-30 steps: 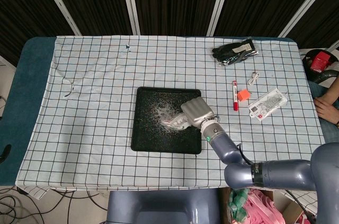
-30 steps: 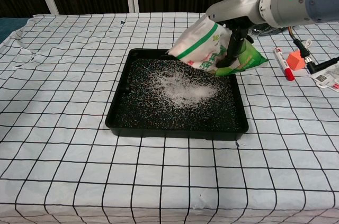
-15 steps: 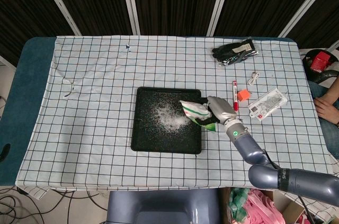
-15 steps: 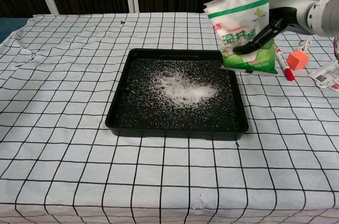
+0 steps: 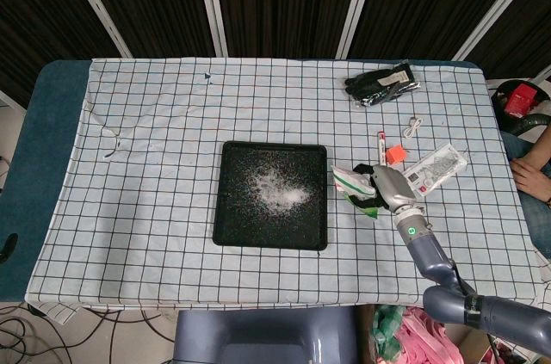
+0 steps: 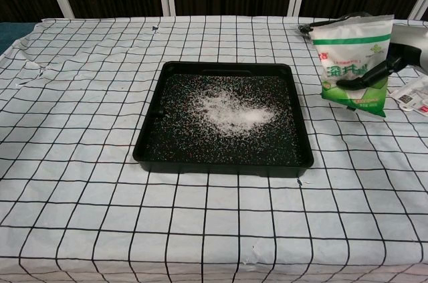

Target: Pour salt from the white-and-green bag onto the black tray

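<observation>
Since a moment ago the right hand [image 5: 393, 187] has swung the white-and-green plastic salt bag [image 6: 352, 62] off to the right of the square black tray [image 6: 149, 137], upright now, dark fingers [image 6: 361, 79] clamped across its front. White salt pile [image 6: 231, 110] sits mid-tray on the checked-cloth counter [image 6: 80, 109].

backdrop: dark ribbed panels [image 5: 275, 3] divided by slanted white bars [image 5: 209, 3] | counter [image 5: 52, 175]: blue top covered by a white black-checked cloth [image 5: 146, 175] | floor: cables [image 5: 17, 330] seen at lower left | light: even, soft shadows cast
</observation>
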Tool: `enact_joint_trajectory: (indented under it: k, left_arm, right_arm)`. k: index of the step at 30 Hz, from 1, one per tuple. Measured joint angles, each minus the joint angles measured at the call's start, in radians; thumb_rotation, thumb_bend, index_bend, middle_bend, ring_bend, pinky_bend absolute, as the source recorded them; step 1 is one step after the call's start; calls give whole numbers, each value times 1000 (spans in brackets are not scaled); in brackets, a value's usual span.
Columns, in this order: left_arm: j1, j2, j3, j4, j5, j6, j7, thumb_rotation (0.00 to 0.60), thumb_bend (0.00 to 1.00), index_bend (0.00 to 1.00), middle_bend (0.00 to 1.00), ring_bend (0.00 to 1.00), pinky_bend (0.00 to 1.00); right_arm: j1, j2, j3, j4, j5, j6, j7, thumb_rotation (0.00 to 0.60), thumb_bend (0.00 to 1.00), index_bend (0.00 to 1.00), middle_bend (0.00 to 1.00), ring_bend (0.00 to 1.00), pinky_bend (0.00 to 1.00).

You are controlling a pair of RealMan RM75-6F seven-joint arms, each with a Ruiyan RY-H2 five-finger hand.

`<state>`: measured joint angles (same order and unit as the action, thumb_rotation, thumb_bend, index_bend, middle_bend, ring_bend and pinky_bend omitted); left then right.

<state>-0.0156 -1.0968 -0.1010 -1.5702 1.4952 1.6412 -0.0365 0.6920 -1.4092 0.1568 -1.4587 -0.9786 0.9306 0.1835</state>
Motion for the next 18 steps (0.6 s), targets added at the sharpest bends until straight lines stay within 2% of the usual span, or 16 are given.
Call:
enact_joint_trajectory:
  k: [4,10,18]
  left_arm:
    - [0,-1,0,0,-1,-1,2,600,298,174,88,25,113]
    - [0,-1,-1,-1,-1,0,4,600,298,173,88,26,113]
    - [1,-1,-3,-1,-5,0,2,600,298,173,88,26,113]
  right_arm:
    - [-26,-50,-2,55,-16,11,25,600,604,851,606,688,687]
    - [-45,-101,4,109,-33,-4,57,600,588,852,596,679,685]
    - [-65,-186,50,142,-20,44,47,600,562,845,570,659,677]
